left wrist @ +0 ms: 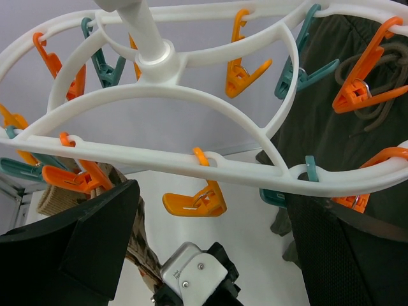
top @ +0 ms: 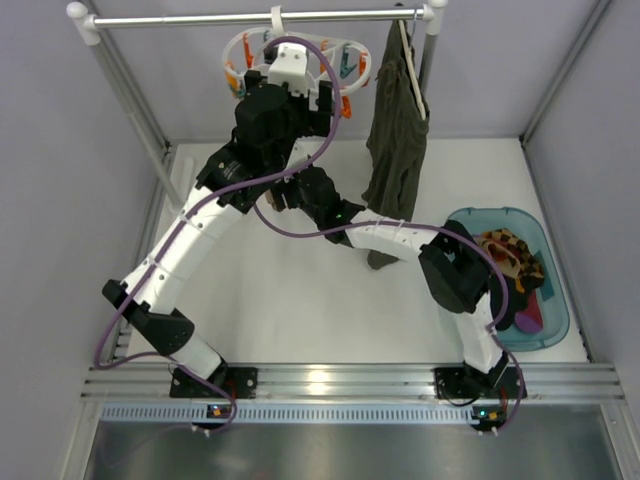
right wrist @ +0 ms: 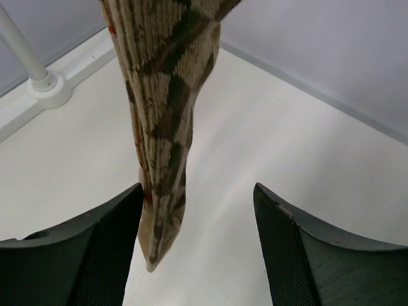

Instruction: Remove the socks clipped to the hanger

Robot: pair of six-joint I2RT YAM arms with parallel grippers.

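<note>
While several socks [top: 512,262] already lie in the teal basin [top: 562,322] at the lower right of the top view, the job is not finished. Above the white worktop [right wrist: 268,146] my right tool [right wrist: 197,201] is spread wide and pinches nothing. A tan argyle sock [right wrist: 162,121] hangs down from the upper left of its view, its toe just beside the finger at lower left. Higher up, my left tool [left wrist: 210,210] is spread too, empty, right under the hanger [left wrist: 191,95]. Most clips [left wrist: 194,203] there dangle bare. One orange clip [left wrist: 76,178] at the left edge bites what looks like that same sock's cuff. I judge most of the work done, with this one sock left; my arm hides part of the hanger from above. Farthest back, the olive garment [top: 395,130] hangs on the rail [top: 200,20]. I can read no brand, label or writing anywhere.
</note>
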